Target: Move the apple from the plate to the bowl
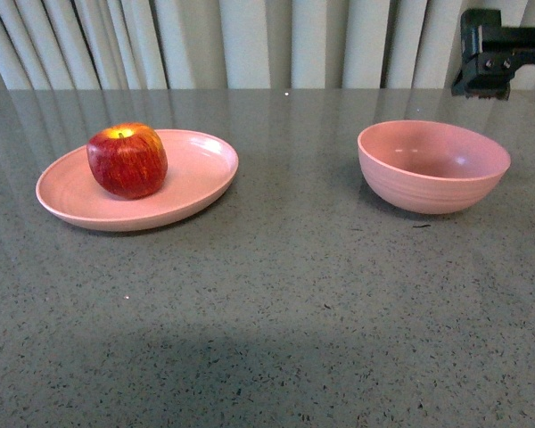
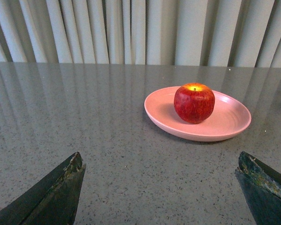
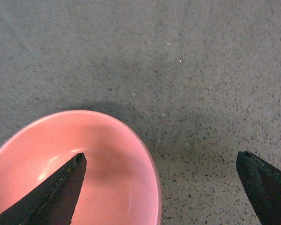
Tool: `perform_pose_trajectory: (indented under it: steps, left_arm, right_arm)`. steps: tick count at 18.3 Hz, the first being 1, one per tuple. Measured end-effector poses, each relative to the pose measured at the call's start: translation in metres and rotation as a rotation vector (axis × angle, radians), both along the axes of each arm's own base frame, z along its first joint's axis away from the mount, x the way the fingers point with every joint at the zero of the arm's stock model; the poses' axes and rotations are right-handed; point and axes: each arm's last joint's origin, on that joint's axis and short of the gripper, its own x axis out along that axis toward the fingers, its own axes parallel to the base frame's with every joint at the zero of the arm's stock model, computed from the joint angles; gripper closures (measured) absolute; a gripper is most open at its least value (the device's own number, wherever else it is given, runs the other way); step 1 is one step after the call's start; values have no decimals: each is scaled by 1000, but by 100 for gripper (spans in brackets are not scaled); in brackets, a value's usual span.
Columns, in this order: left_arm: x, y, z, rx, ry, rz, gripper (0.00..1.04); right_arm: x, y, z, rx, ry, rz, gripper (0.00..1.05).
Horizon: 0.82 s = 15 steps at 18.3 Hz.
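Observation:
The red apple (image 1: 127, 160) with its yellow stem dip sits upright on the shallow pink plate (image 1: 201, 169) at the left of the table. At the right stands the deep pink bowl (image 1: 432, 169), which is empty. In the left wrist view, my left gripper (image 2: 160, 159) is open low over the table, short of the plate (image 2: 232, 119) and apple (image 2: 194, 103), holding nothing. My right gripper (image 3: 160, 157) is open above the bowl (image 3: 112, 164), one finger over its inside and the other over bare table. A black part of the right arm (image 1: 495, 53) shows at the top right.
The grey speckled table (image 1: 285, 294) stretches wide between plate and bowl and in front of both. A pale pleated curtain (image 1: 250, 40) hangs along the table's far edge.

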Motion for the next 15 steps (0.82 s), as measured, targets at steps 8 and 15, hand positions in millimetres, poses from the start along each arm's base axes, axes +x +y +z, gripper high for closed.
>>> perform_pose_trajectory:
  steps: [8,15]
  left_arm:
    - [0,0,0,0,0,0,7]
    - [0,0,0,0,0,0,7]
  right_arm:
    - [8,-8,-30,31,109,-83,7]
    - [5,3,-48,6,144,-74,7]
